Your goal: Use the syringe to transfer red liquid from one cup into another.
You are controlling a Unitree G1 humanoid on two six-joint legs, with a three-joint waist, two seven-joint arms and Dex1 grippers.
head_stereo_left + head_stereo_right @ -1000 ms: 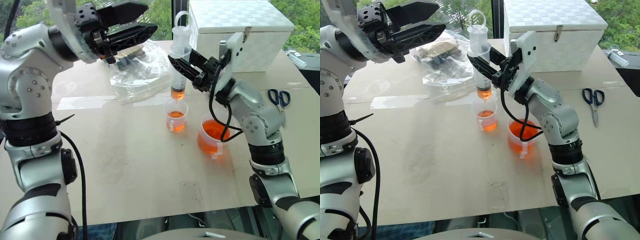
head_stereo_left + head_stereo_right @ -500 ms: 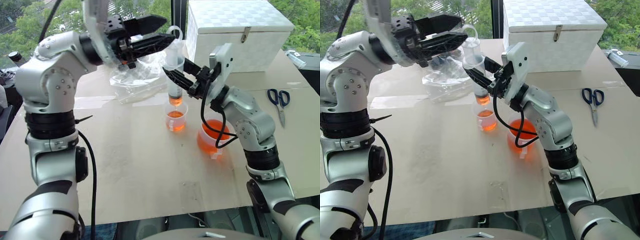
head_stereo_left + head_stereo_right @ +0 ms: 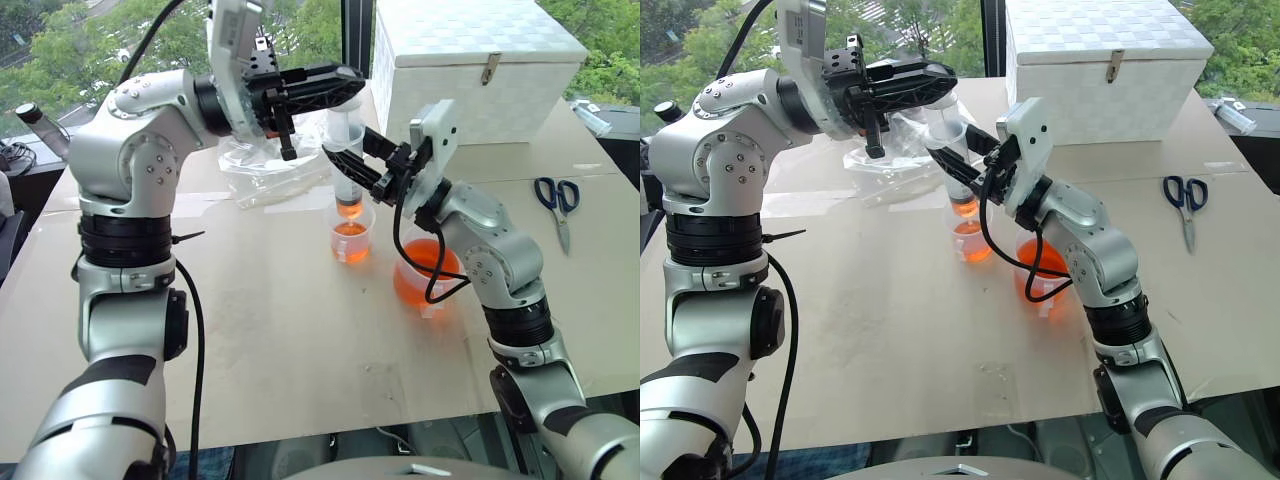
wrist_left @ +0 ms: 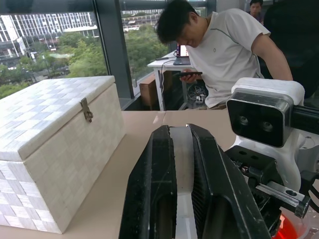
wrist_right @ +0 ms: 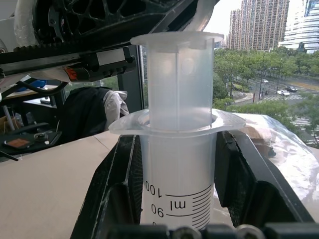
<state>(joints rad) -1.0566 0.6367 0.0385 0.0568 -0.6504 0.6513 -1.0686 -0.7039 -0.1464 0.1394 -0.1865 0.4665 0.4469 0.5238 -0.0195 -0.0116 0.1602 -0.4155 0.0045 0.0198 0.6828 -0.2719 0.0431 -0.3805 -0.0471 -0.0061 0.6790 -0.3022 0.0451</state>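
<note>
The syringe (image 3: 349,150) stands upright over the smaller cup (image 3: 351,241), its tip just above the rim. A little red liquid (image 3: 348,208) sits in the barrel's bottom, and more fills the small cup's lower half. My right gripper (image 3: 353,155) is shut on the barrel below its flange (image 5: 177,124). My left gripper (image 3: 350,80) reaches in level from the left and is shut on the looped plunger end (image 4: 180,159). The wider handled cup (image 3: 428,272), holding red liquid, stands to the right of the small one.
A white woven box (image 3: 475,60) stands at the back right, close behind the syringe. A crumpled clear plastic bag (image 3: 262,158) lies at the back left. Blue-handled scissors (image 3: 557,203) lie at the far right. A person (image 4: 219,47) sits beyond the table.
My left gripper came in to the right from the upper left and shut on the plunger end; before, it stood open. The syringe sank slightly toward the small cup.
</note>
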